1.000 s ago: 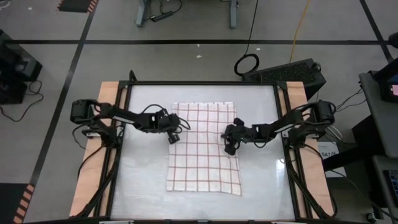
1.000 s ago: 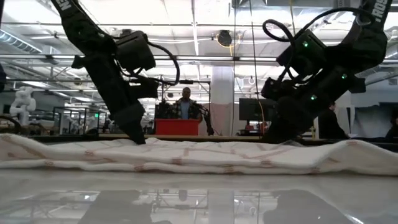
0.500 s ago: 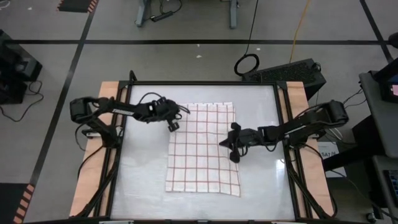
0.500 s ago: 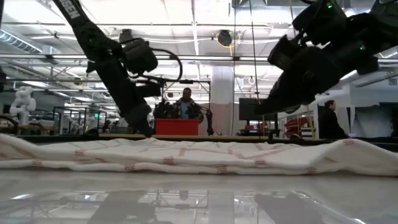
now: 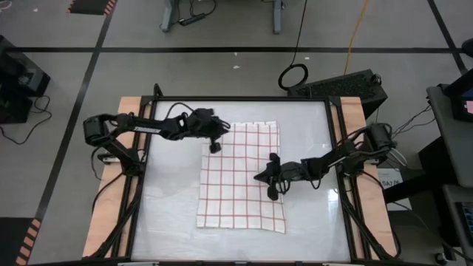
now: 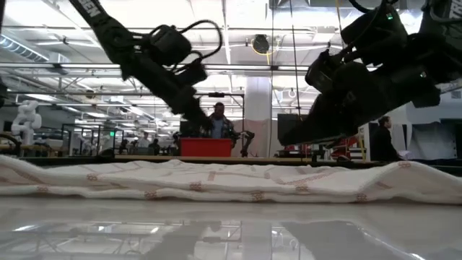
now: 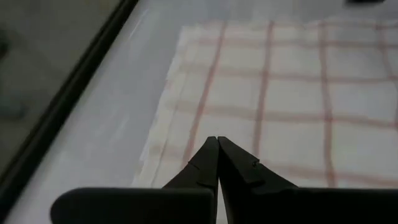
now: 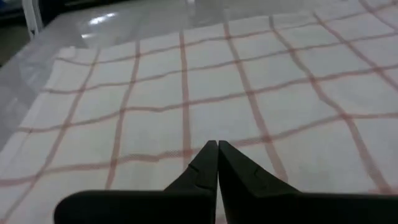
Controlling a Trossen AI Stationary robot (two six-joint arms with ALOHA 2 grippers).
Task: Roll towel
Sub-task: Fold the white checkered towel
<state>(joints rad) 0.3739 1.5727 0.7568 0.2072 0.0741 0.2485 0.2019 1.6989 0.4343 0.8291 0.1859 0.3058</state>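
Glossy white worktop (image 5: 170, 214), wood-edged, busy workshop beyond. Towel (image 5: 240, 199) spread flat near the middle, white with red-brown grid, slightly rumpled along the edges in the low view. Left tool (image 5: 213, 146) poised above the towel's far left corner, fingers pressed together, holding nothing. Right tool (image 5: 275, 193) over the towel's right side, likewise closed and empty. Thin, soft, light cloth; likely to bunch or slide on the slick surface. Best pinched at an edge's two corners.
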